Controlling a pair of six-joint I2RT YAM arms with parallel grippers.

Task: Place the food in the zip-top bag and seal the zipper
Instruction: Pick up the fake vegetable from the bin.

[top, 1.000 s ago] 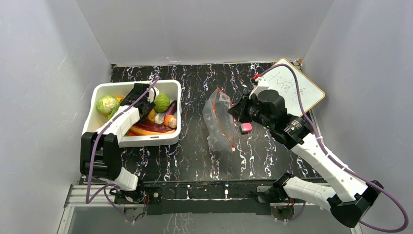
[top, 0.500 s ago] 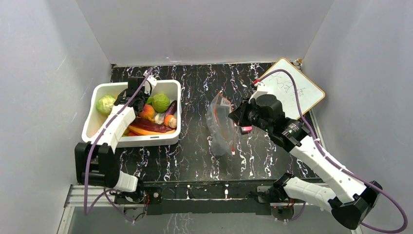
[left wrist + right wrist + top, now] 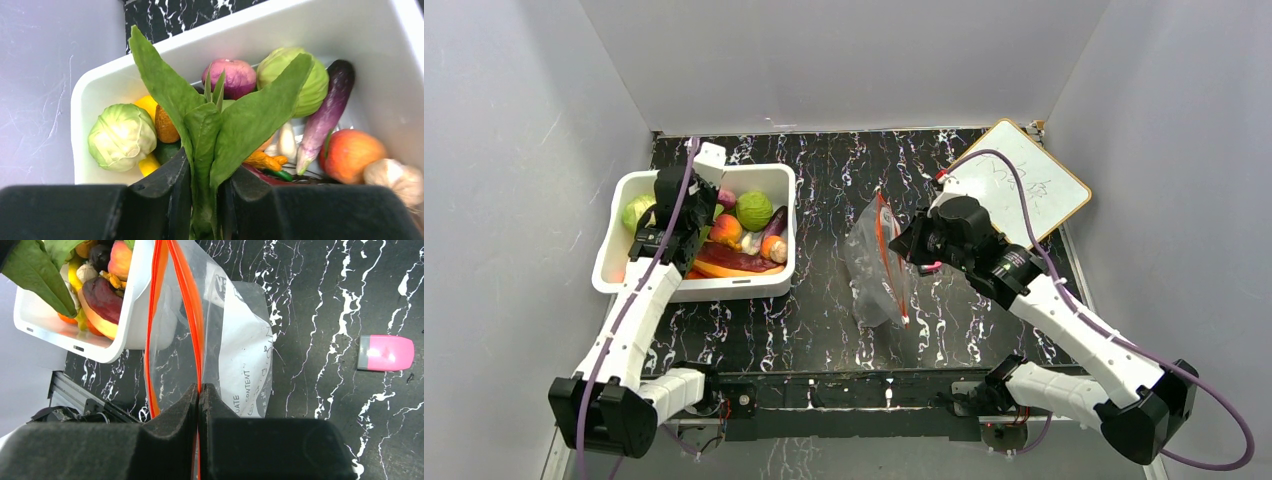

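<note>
My left gripper (image 3: 205,200) is shut on the stem of a green leafy vegetable (image 3: 240,120) and holds it above the white bin (image 3: 300,15). In the bin lie a pale cabbage (image 3: 121,136), a green cabbage (image 3: 312,90), a purple eggplant (image 3: 325,117), a peach (image 3: 352,155) and a pale mushroom (image 3: 395,180). My right gripper (image 3: 199,395) is shut on one side of the red-orange zipper (image 3: 192,305) of the clear zip-top bag (image 3: 245,355). It holds the bag's mouth up and open. In the top view the bag (image 3: 869,270) hangs mid-table, left of the right gripper (image 3: 906,240). The left gripper (image 3: 674,215) is over the bin (image 3: 614,255).
A small pink block (image 3: 386,352) lies on the black marbled table right of the bag. A whiteboard (image 3: 1024,180) leans at the back right. Grey walls close in the table on three sides.
My left gripper has risen over the bin, with the leafy vegetable now in its jaws. My right gripper has moved slightly down with the bag's mouth still held.
</note>
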